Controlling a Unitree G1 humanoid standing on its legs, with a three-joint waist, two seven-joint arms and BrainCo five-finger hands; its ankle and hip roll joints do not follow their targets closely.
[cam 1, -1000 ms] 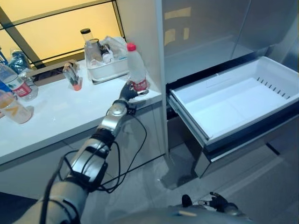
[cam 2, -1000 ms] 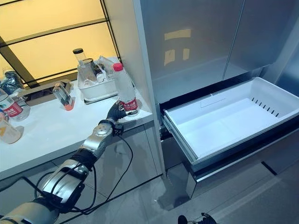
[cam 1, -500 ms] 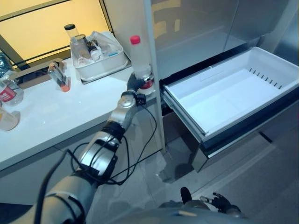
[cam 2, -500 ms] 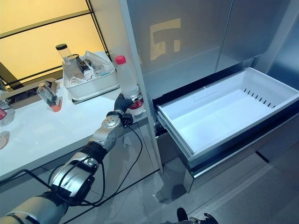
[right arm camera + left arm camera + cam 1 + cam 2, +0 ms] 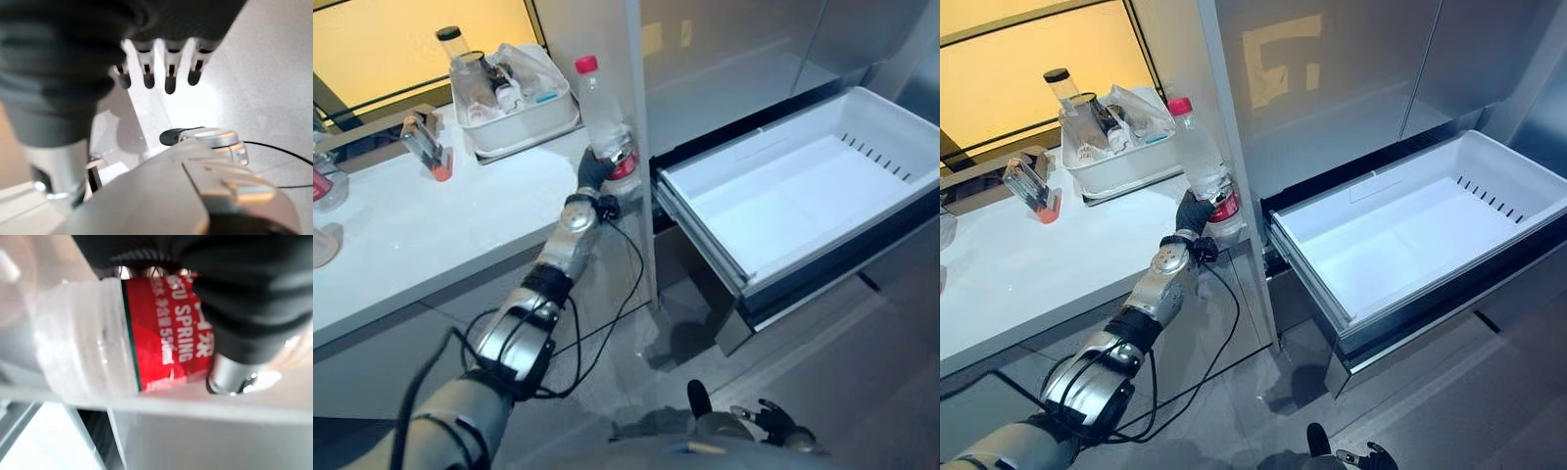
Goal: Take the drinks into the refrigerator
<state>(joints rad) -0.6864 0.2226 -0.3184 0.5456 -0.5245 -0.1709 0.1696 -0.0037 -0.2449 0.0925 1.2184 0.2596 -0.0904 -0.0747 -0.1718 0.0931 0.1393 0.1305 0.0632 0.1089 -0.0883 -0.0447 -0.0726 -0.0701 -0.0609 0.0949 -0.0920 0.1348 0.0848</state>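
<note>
A clear water bottle (image 5: 600, 122) with red cap and red label was grasped upright by the left hand (image 5: 593, 172); the right hand (image 5: 161, 68) was held relaxed.

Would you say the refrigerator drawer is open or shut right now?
Open: the white drawer is pulled well out from the refrigerator, its inside bare and visible from above.

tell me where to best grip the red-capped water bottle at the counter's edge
Around the lower body at the red label, from the counter side. The water bottle stands upright, tall and narrow, so a low wrap looks steadiest. The left hand is curled there already, leaving the open drawer side unblocked.
</note>
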